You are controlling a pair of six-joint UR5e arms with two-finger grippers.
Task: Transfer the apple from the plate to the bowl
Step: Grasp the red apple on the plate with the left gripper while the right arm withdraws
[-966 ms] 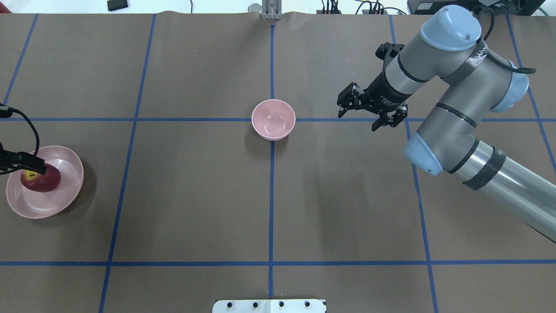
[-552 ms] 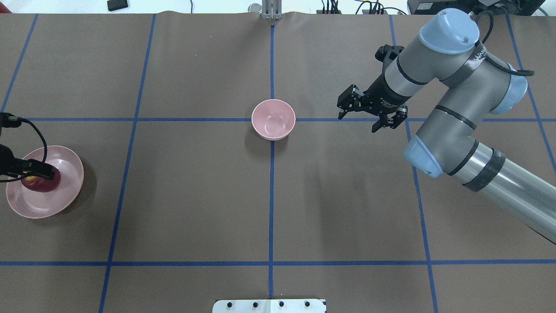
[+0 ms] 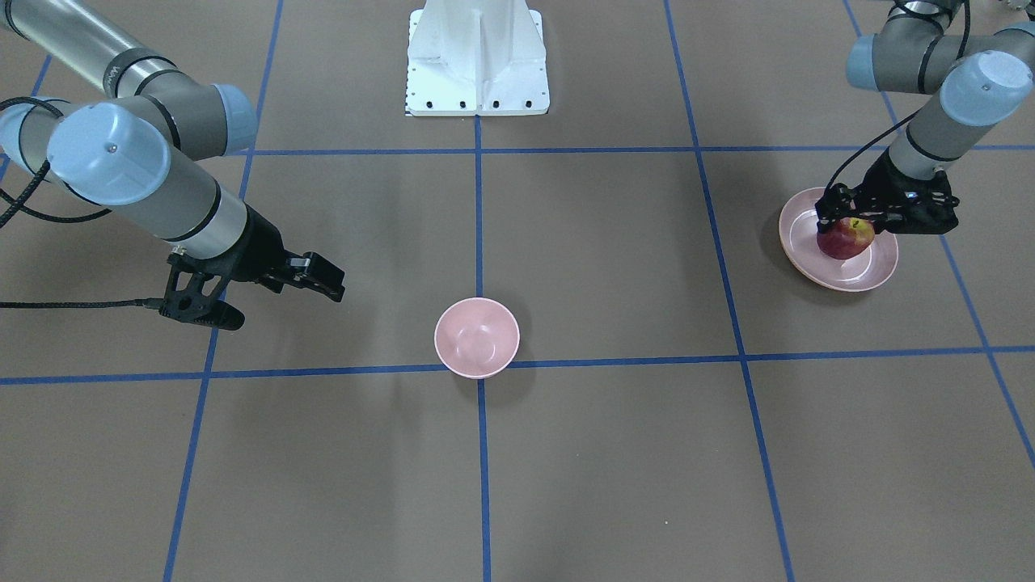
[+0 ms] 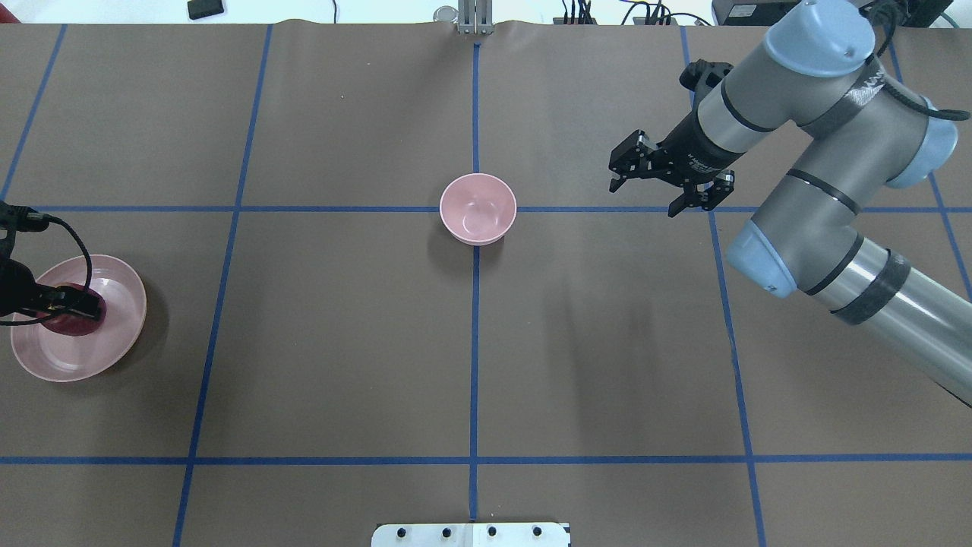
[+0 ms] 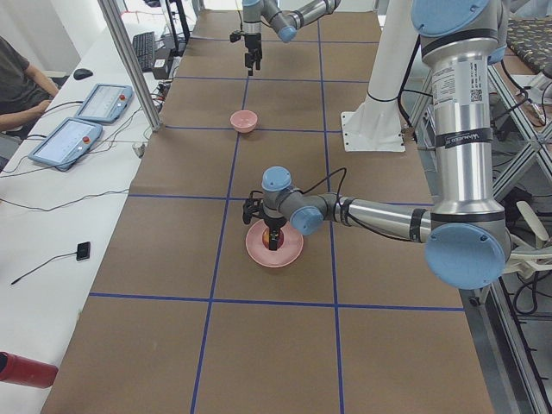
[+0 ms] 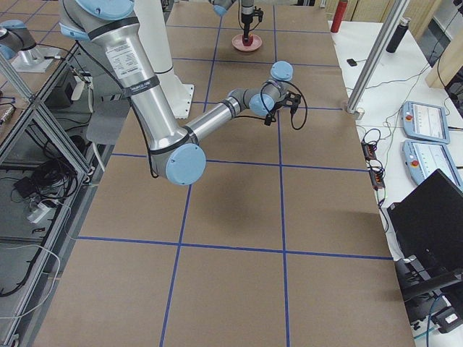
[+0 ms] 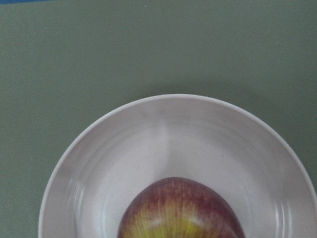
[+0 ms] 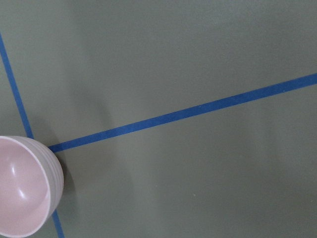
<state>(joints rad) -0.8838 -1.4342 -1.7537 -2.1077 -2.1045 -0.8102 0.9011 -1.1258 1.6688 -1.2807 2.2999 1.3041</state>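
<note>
The dark red apple (image 3: 847, 239) with a yellow patch rests on the pale pink plate (image 3: 881, 271) at the table's left end. My left gripper (image 3: 843, 221) is low over the apple's top, jaws open with the fingers down around it. In the overhead view the gripper (image 4: 72, 308) hides most of the apple (image 4: 77, 327) on the plate (image 4: 121, 342). The left wrist view shows the apple (image 7: 181, 210) close below on the plate (image 7: 64, 168). The small pale pink bowl (image 4: 478, 207) stands empty at the table's middle. My right gripper (image 4: 644, 197) hovers open and empty to the bowl's right.
Blue tape lines (image 4: 474, 342) divide the brown table. The robot's white base (image 3: 477, 61) is at the near edge. The right wrist view shows the bowl's rim (image 8: 49, 168) at its lower left. An operator (image 5: 21, 86) sits beside the table's far edge.
My left gripper has moved down over the apple, which it now mostly covers. My right arm has shifted a little right and away from the bowl.
</note>
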